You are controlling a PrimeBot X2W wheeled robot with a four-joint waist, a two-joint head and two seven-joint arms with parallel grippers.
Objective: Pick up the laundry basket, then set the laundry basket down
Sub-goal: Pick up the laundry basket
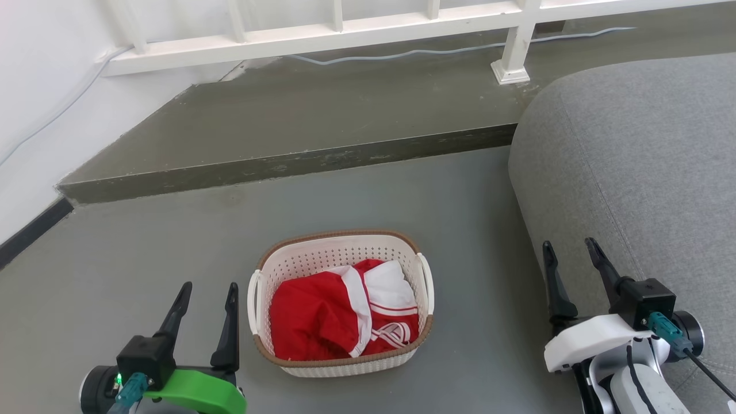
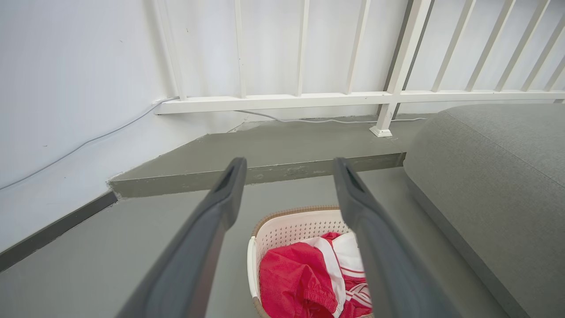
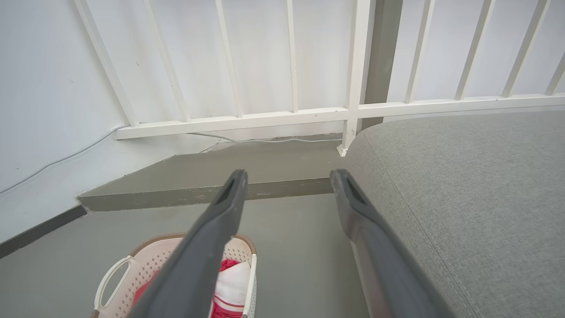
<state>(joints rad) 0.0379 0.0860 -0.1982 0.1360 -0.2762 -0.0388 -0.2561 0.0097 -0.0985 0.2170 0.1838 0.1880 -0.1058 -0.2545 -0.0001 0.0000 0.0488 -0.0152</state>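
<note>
The cream perforated plastic laundry basket (image 1: 322, 261) rests on the grey floor (image 1: 144, 241). Your left gripper (image 1: 210, 286) and right gripper (image 1: 568, 242) flank it, fingers spread and empty. Bring each evenly to its nearer white side handle (image 1: 253, 299).

Plain grey concrete floor (image 1: 144, 276) across the whole near part. Further back, a low raised step (image 1: 322, 115) in the same grey, a bit chipped along its front edge. On the far side of that, a white railing (image 1: 322, 34) with thin vertical bars and one thicker post (image 1: 517, 46) on a square foot. Pale cable (image 1: 402, 54) snaking along under the bottom rail. White wall (image 1: 40, 69) on the left, dark skirting strip (image 1: 31, 230) at its base. Big grey fabric sofa (image 1: 632, 144) hogging the right. Soft, even light, no hard shadows.
</note>
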